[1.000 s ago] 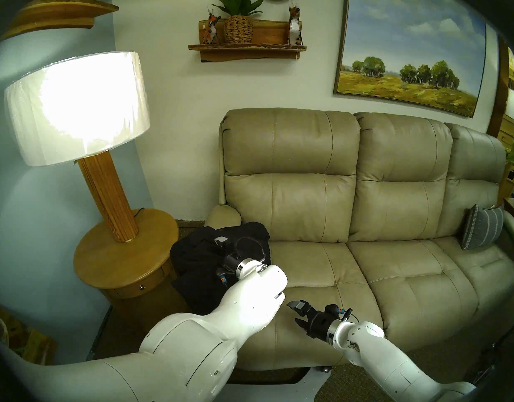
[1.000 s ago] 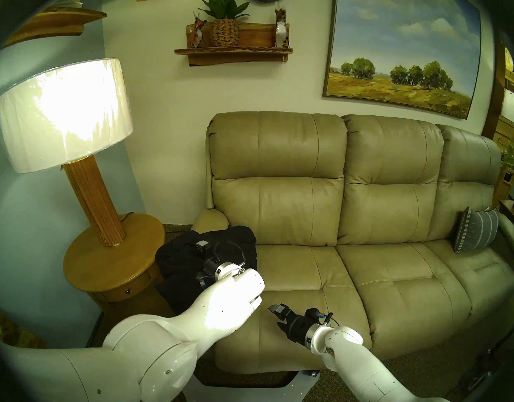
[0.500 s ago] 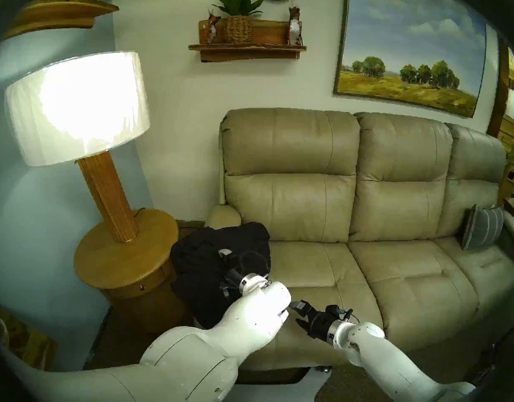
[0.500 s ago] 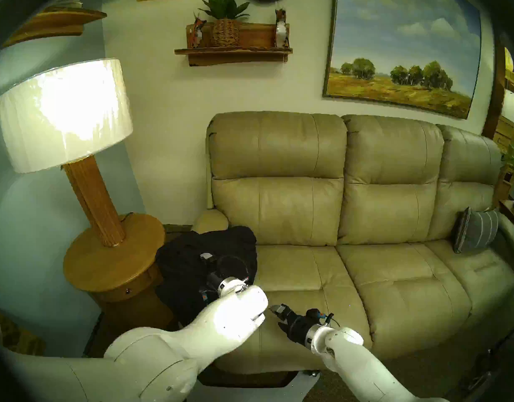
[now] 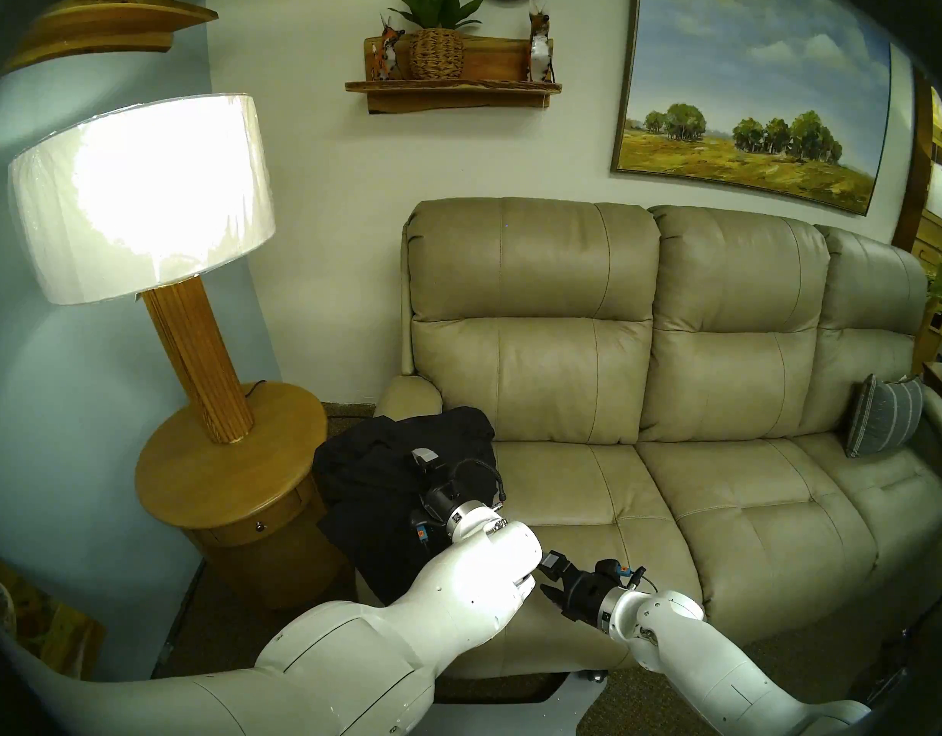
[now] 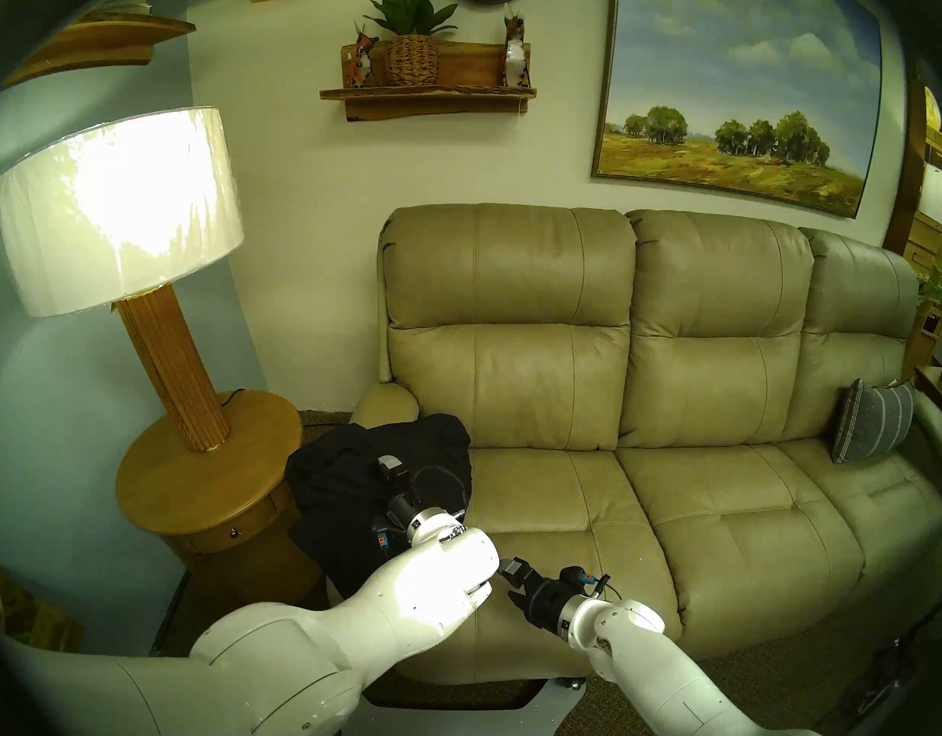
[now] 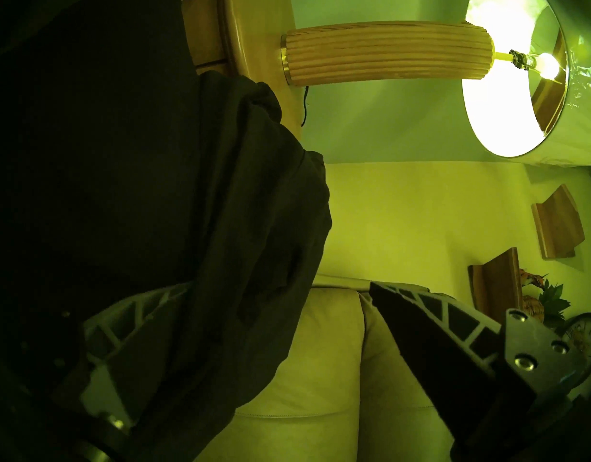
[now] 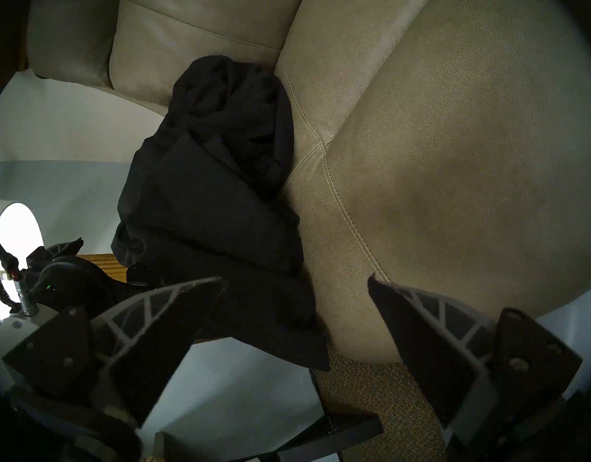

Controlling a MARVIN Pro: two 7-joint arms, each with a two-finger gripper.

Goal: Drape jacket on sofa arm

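With my left gripper (image 5: pixel 425 466) still at the jacket (image 5: pixel 373 469), fingers spread and holding nothing, the jacket lies draped over the sofa arm (image 5: pixel 409 395) at far left. Right gripper (image 8: pixel 294 284) hovers open just beside it. Drape looks done.

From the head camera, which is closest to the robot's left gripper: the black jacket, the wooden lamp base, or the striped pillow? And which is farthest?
From the left gripper:
1. Black jacket, right under it on the sofa arm.
2. Wooden lamp base, on the round side table to its left.
3. Striped pillow, far across at the sofa's right end.
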